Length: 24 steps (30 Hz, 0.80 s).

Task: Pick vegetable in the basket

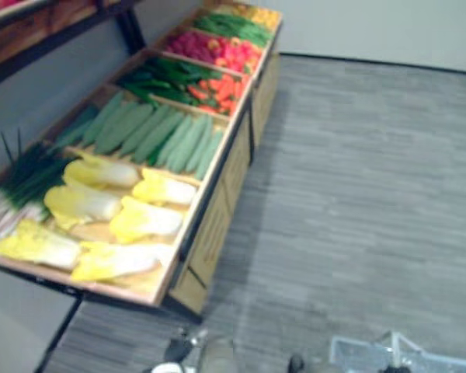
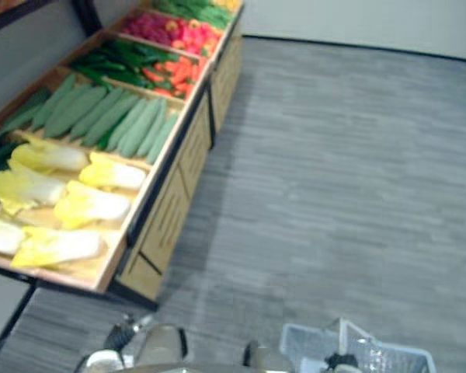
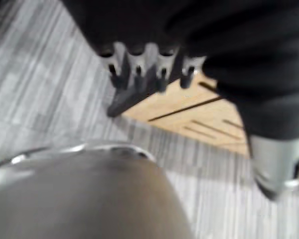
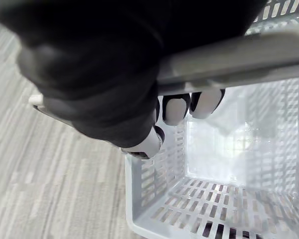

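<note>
Left hand [image 3: 137, 67] hangs loose, fingers relaxed, holding nothing; right hand [image 4: 175, 108] is curled round the basket handle [image 4: 239, 57].
Wooden stand [image 1: 217, 217] on the left: yellow cabbages [image 1: 144, 220] in the nearest bin, green cucumbers [image 1: 151, 132] next, then dark greens with red-orange pieces. All the vegetables are well apart from both hands. Grey floor [image 1: 357, 194] lies open beside the stand's edge, white mesh basket [image 4: 154, 199] low on the right.
</note>
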### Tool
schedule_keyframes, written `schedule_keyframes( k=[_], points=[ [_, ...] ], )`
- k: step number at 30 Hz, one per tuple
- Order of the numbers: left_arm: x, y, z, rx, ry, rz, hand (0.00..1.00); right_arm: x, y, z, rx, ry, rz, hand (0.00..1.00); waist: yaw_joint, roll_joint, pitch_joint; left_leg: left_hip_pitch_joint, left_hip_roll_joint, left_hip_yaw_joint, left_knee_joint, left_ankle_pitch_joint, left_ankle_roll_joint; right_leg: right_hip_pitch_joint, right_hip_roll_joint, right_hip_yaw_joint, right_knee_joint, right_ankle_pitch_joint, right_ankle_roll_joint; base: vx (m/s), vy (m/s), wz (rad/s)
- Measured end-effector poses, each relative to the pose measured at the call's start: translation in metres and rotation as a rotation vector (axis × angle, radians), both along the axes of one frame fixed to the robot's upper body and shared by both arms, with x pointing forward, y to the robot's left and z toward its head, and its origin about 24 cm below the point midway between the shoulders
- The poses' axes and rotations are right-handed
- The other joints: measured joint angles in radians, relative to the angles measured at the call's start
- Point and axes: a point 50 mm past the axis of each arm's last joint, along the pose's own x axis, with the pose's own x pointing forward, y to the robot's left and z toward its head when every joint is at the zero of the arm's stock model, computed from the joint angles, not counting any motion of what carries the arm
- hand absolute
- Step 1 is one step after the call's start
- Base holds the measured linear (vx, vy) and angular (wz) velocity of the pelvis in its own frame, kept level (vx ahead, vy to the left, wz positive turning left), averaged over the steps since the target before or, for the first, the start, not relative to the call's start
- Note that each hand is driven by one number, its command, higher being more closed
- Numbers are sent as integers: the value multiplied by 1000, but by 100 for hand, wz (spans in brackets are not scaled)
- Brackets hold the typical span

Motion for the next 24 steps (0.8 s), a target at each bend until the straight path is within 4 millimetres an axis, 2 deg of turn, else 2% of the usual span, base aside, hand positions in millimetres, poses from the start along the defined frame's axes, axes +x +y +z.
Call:
schedule_keyframes(
  k=[1, 2, 3, 4, 5, 6, 7, 8, 9, 10, 11, 12, 13, 14, 15, 16, 17, 18, 19, 20, 21, 22, 23, 24],
  points=[
    [3, -1, 1, -1, -12, -3, 0, 1, -3, 2, -9, -10, -3, 100, 0, 3, -2, -6, -8, 81, -74, 17, 21, 19, 1, -26, -12, -15, 7, 530, -156, 100],
    [4, -4, 1, -10, -18, -6, 0, -2, -9, 4, -24, -15, -23, 100, -5, 17, -12, -6, -27, 238, -193, 82, 85, 48, 9, -88, 2, -67, 29, 649, -147, 122],
    [1, -9, -1, -24, -11, -1, 0, -7, -12, 4, -33, -3, -33, 100, 1, 31, -28, 1, -65, 315, -270, 110, 204, 47, 18, -148, 102, -151, 61, 555, -84, 127],
    [-1, -8, -2, -26, -4, 5, 0, -8, -11, 3, -31, 2, -33, 100, 4, 31, -31, 24, -80, 308, -299, 69, 261, 39, 11, -168, 192, -185, 81, 572, -43, 129],
    [-2, -6, -3, -27, 2, 28, 0, -7, -7, 2, -22, 7, -27, 100, 1, 25, -35, 48, -129, 240, -345, 32, 266, -14, -34, -190, 399, -214, 120, 445, -32, 135],
    [-4, -1, -3, -16, 10, 40, 0, -5, -3, 1, -16, 10, -5, 100, -2, -6, -42, 73, -172, 184, -397, 42, 257, -110, -99, -173, 649, -169, 141, 517, -80, 194],
    [-7, 4, -3, -13, 17, 63, 0, 3, 0, 1, -16, 4, 35, 100, -10, -32, -35, 105, -206, 104, -429, 44, 261, -220, -137, -97, 899, -78, 154, 501, -174, 226],
    [-11, 6, -4, -17, 32, 90, 0, 11, 1, 2, -17, -12, 47, 100, -15, -36, -29, 141, -211, 27, -431, 42, 246, -278, -146, -45, 984, -92, 132, 518, -217, 207],
    [-14, 6, -6, -25, 41, 113, 0, 12, 1, 3, -19, -15, 48, 100, -14, -33, -28, 163, -213, -14, -438, 42, 240, -294, -147, -36, 982, -99, 119, 660, -350, 232],
    [-19, 6, -7, -48, 43, 177, 0, 17, 0, 5, -28, -31, 45, 100, -16, -14, -21, 219, -213, -139, -472, 53, 212, -324, -136, 12, 888, -122, 80, 535, -319, 199],
    [-18, 6, -7, -55, 37, 199, 0, 18, -2, 6, -33, -37, 46, 100, -17, -11, -22, 230, -208, -191, -483, 59, 201, -337, -123, 50, 826, -129, 69, 590, -418, 267],
    [-14, 10, -5, -65, 14, 242, 0, 18, -5, 7, -40, -45, 45, 100, -18, 1, -22, 241, -196, -296, -502, 73, 171, -354, -90, 157, 669, -135, 69, 329, -323, 215],
    [-12, 12, -4, -67, 0, 260, 0, 18, -6, 7, -41, -52, 31, 100, -20, -1, -25, 238, -194, -351, -504, 75, 159, -358, -74, 235, 577, -132, 73, 386, -441, 270],
    [-8, 18, 0, -55, -29, 291, 0, 15, -9, 8, -43, -62, -4, 100, -22, -11, -32, 223, -193, -433, -505, 67, 117, -366, -71, 389, 434, -125, 84, 336, -487, 236],
    [-5, 23, 2, -48, -45, 313, 0, 13, -11, 8, -42, -63, -31, 100, -18, -26, -36, 203, -198, -499, -486, 54, 89, -368, -77, 499, 356, -112, 97, 378, -650, 243],
    [-4, 31, 5, -35, -60, 342, 0, 10, -11, 6, -34, -59, -48, 100, -14, -54, -42, 191, -204, -557, -461, 33, 54, -364, -85, 571, 297, -86, 115, 282, -598, 196],
    [-9, 54, 12, 6, -84, 406, 0, 9, -3, 3, -15, -57, -48, 100, -4, -92, -45, 184, -217, -615, -438, 6, 8, -366, -105, 587, 266, -20, 175, 278, -772, 190],
    [-12, 54, 11, -20, -101, 487, 0, 10, -8, 6, -32, -65, -49, 100, -1, -41, -58, 171, -143, -653, -411, -8, -29, -366, -43, 506, 314, -66, 146, 163, -520, 133],
    [-11, 53, 13, -26, -115, 496, 0, 10, -10, 7, -41, -69, -46, 100, 4, -28, -63, 170, -124, -649, -420, -6, -32, -366, -30, 493, 314, -68, 140, 192, -657, 86],
    [-1, 53, 23, -25, -196, 508, 0, 16, -14, 12, -59, -99, -39, 100, 30, 12, -75, 173, -58, -634, -467, 18, -55, -369, 16, 465, 308, -74, 118, 115, -438, 42],
    [18, 55, 40, -23, -313, 519, 0, 21, -17, 15, -74, -124, -35, 100, 42, 29, -76, 173, -21, -627, -506, 60, -68, -366, 37, 430, 299, -73, 97, 132, -510, 54],
    [29, 57, 51, -21, -380, 519, 0, 22, -17, 16, -77, -131, -34, 100, 40, 30, -77, 170, -12, -617, -519, 85, -67, -361, 41, 413, 293, -69, 86, 93, -352, 70],
    [49, 59, 76, -9, -519, 514, 0, 23, -16, 17, -81, -143, -34, 100, 37, 28, -77, 170, 4, -553, -531, 124, -61, -340, 40, 376, 273, -57, 58, 99, -283, 75],
    [69, 58, 103, 6, -663, 487, 0, 19, -14, 17, -83, -142, -39, 100, 36, 28, -77, 175, 24, -452, -533, 146, -52, -315, 39, 342, 252, -52, 46, 102, -247, 69]
  ],
)
